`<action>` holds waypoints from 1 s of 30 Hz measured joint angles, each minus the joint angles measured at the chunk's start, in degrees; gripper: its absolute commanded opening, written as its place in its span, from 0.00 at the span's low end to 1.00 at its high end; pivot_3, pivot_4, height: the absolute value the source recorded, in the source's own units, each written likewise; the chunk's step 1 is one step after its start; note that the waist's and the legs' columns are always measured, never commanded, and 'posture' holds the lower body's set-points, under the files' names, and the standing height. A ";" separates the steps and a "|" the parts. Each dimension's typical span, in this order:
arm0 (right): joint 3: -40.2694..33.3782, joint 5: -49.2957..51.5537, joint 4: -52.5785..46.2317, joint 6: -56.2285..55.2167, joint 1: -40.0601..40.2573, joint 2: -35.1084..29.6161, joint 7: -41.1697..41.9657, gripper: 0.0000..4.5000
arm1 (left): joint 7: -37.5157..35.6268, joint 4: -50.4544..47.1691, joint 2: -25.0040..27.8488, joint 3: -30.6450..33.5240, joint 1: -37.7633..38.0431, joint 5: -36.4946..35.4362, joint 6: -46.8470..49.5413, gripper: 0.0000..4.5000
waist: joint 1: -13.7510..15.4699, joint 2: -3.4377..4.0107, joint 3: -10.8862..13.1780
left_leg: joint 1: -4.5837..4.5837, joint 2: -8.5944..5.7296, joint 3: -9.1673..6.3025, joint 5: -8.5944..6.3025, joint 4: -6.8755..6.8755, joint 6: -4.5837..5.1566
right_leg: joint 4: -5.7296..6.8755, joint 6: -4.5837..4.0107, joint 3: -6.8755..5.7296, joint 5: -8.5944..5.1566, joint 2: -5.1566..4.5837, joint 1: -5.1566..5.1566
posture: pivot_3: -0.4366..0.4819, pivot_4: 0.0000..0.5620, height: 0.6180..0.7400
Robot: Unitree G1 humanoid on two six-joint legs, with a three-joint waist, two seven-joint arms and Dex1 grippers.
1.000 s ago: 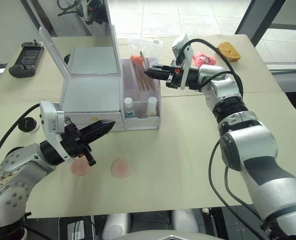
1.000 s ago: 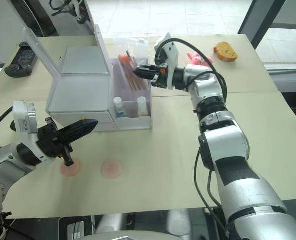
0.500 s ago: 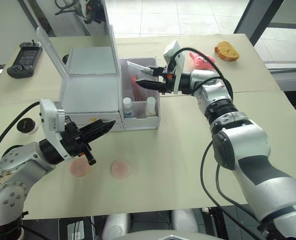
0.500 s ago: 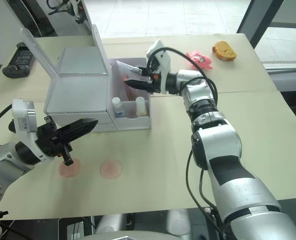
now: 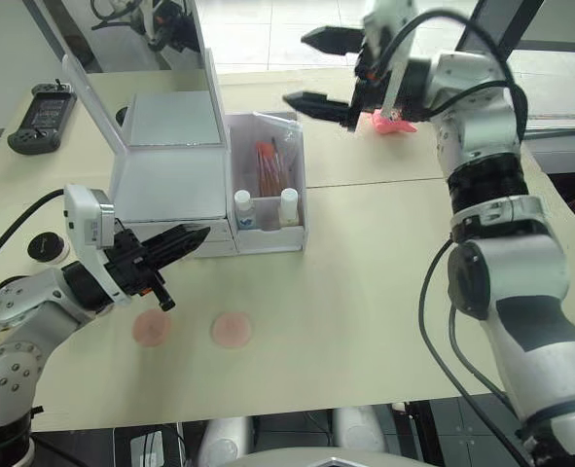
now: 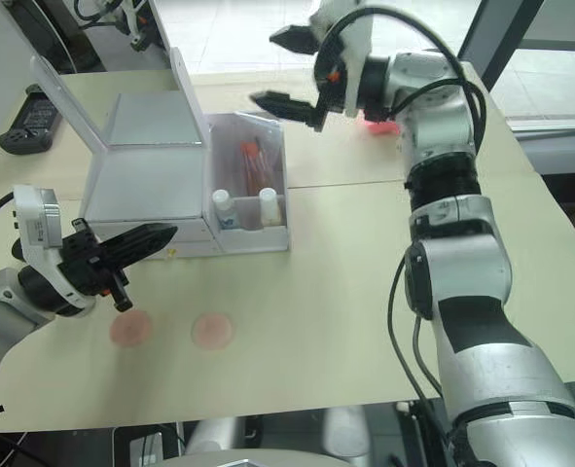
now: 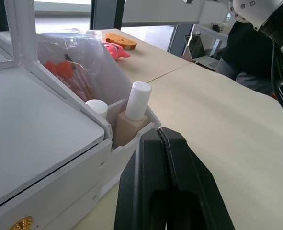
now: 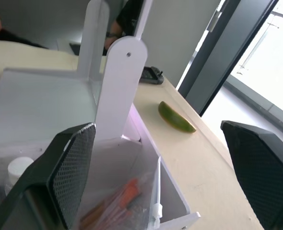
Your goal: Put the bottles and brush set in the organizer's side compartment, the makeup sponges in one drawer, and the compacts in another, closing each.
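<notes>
**Brush set and bottles in the side bin, sponges on the table**

While the two makeup sponges [image 5: 152, 331] [image 5: 233, 330] lay flat on the table [image 5: 365, 282] near its front edge, the left gripper [image 5: 170, 251] hung just above and behind the left one, its black fingers pressed together and pointing at the organizer's [image 5: 170, 185] lower drawers. In the left wrist view those fingers met along a single seam, with a gold knob [image 7: 21, 223] of a drawer close by.

Behind them the organizer stood toward the table's left half, mirror lid [image 5: 214, 107] upright. Its side compartment [image 5: 268, 180] held the bottles at the low front wall, the short white one [image 5: 242, 208] beside the taller cream-beige one [image 5: 288, 206]. The brush set [image 5: 271, 167] stood behind them in its crinkly bag, leaning against the back wall.

Farther back, the right gripper [image 5: 321, 70] hovered well above the compartment, its fingers spread wide with nothing between them. A pink plush toy [image 5: 392, 120] lay near the far edge, partly hidden by that arm. A black controller [image 5: 36, 103] rested at the far left corner.
</notes>
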 measured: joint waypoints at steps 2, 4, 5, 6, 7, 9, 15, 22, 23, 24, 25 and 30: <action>3.42 -3.20 -2.38 1.49 0.49 0.75 -2.07 0.78 | -0.27 0.19 0.26 -0.05 -0.31 0.59 0.00 0.00 | 0.05 0.00 0.00 | 0.00 0.00 -0.01 0.00 0.00 0.00 | 0.02 0.00 0.01 0.00 0.00 -0.02 | 0.48 0.27 1.00; 6.64 -6.36 -3.49 1.74 0.25 1.59 -4.29 0.63 | -0.62 0.24 0.40 -0.18 -1.03 1.18 -0.03 0.00 | 0.05 0.00 0.00 | 0.00 0.00 -0.01 0.00 0.00 0.00 | 0.04 0.00 0.02 0.00 0.00 -0.03 | 0.48 0.27 1.00; 8.36 -8.67 -3.08 1.18 -0.17 1.90 -6.09 0.55 | -0.76 0.31 0.43 -0.18 -1.19 1.33 -0.05 0.00 | 0.05 0.00 0.00 | 0.00 0.00 -0.01 0.00 0.01 0.00 | 0.04 0.00 0.02 0.00 0.00 -0.03 | 0.48 0.27 1.00; 9.94 -10.78 -2.04 0.44 -0.76 2.05 -7.68 0.48 | -0.89 0.41 0.43 -0.18 -1.20 1.38 -0.05 0.00 | 0.07 0.00 0.00 | 0.00 0.00 -0.01 0.00 0.02 0.00 | 0.04 0.00 0.03 0.00 0.00 -0.03 | 0.48 0.27 1.00; 11.47 -12.86 -0.69 -0.49 -1.53 2.15 -9.22 0.42 | -1.01 0.50 0.43 -0.16 -1.21 1.41 -0.05 0.00 | 0.13 0.00 0.00 | 0.00 0.00 -0.02 0.01 0.02 -0.01 | 0.04 0.00 0.02 0.00 0.00 -0.03 | 0.48 0.27 1.00; 14.55 -17.07 2.89 -2.24 -3.80 2.36 -12.37 0.26 | -1.05 0.70 0.42 0.02 -1.33 1.35 -0.05 0.00 | 0.11 0.00 0.00 | 0.00 -0.01 -0.02 0.01 0.02 -0.03 | 0.04 0.00 0.02 0.00 0.00 -0.03 | 0.48 0.27 1.00; 19.77 -25.59 13.77 -4.82 -10.82 4.73 -20.69 0.00 | -0.55 0.69 0.56 3.73 -3.33 -0.86 -0.22 0.00 | -0.12 0.00 0.00 | 0.00 0.00 -0.03 0.02 -0.02 -0.04 | 0.06 0.00 0.04 0.00 0.01 -0.09 | 0.48 0.27 1.00; 24.24 -31.66 25.00 -6.14 -11.20 10.62 -27.98 0.00 | 1.12 -0.29 2.57 6.52 -3.33 -1.76 -0.03 0.00 | -0.29 0.01 0.00 | 0.00 0.00 -0.05 0.03 -0.03 -0.05 | 0.07 0.00 0.05 0.00 0.02 -0.09 | 0.48 0.27 1.00; 24.99 -32.41 25.93 -6.21 -11.17 11.54 -28.76 0.00 | 1.27 -0.43 2.73 6.53 -3.33 -2.03 0.01 0.00 | -0.30 0.01 0.00 | 0.00 0.00 -0.08 0.03 -0.03 -0.06 | 0.08 0.00 0.04 0.00 0.02 -0.09 | 0.48 0.27 1.00; 25.32 -32.97 26.60 -6.24 -10.96 12.23 -29.13 0.00 | 1.36 -0.57 2.74 6.53 -3.33 -2.18 0.04 0.00 | -0.29 0.01 0.01 | 0.00 0.00 -0.08 0.04 -0.03 -0.07 | 0.09 0.00 0.04 0.00 0.02 -0.09 | 0.48 0.27 1.00; 25.53 -33.42 27.27 -6.35 -10.70 12.98 -29.32 0.00 | 1.53 -0.67 2.86 6.53 -3.31 -2.30 0.06 0.00 | -0.27 0.01 0.01 | 0.00 0.00 -0.08 0.04 -0.03 -0.08 | 0.08 0.00 0.04 0.00 0.02 -0.09 | 0.48 0.27 1.00; 25.30 -34.06 27.94 -6.64 -10.86 13.54 -30.41 0.00 | 2.17 -1.02 3.71 6.51 -3.30 -2.33 0.11 0.00 | -0.50 0.01 0.00 | 0.04 0.00 -0.09 0.04 -0.04 -0.08 | 0.10 0.00 0.05 0.00 0.04 -0.06 | 0.48 0.27 1.00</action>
